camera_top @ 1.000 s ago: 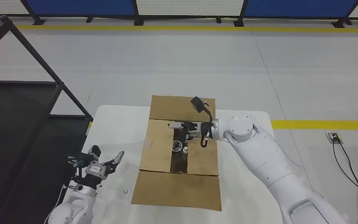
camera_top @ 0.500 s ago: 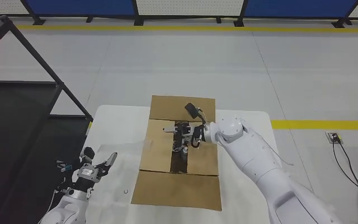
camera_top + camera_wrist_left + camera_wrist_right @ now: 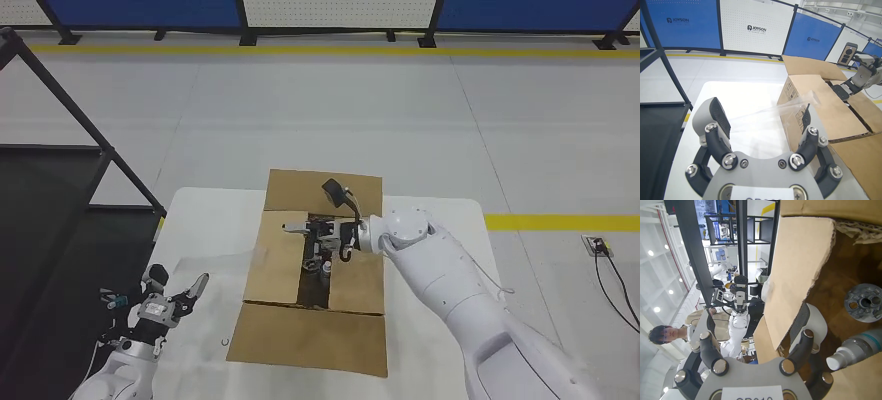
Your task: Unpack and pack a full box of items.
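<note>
While the box [image 3: 268,262] sits on the table [image 3: 205,215] with its top flaps partly shut, the job looks to be at the opening step. The right gripper [image 3: 318,232] is at the dark gap in the top of the box. Its fingers [image 3: 811,315] are apart, one over a top flap [image 3: 800,266] and one under it, inside the box.

I think the next move is to pinch that flap and swing it up and away from the gap. Inside the box lie a grey wheel [image 3: 863,303] and a bottle [image 3: 849,350] with a white cap. The inner finger should stay high so it does not bump them.

The flap's edge is torn and rough, and the gap is narrow, so there is little room there. The left gripper [image 3: 761,108] is low beside the box, not touching it, with its fingers wide apart and holding nothing. A strip of clear tape [image 3: 791,107] reaches from the box toward it. The table on that side of the box has bare room to set things down.
</note>
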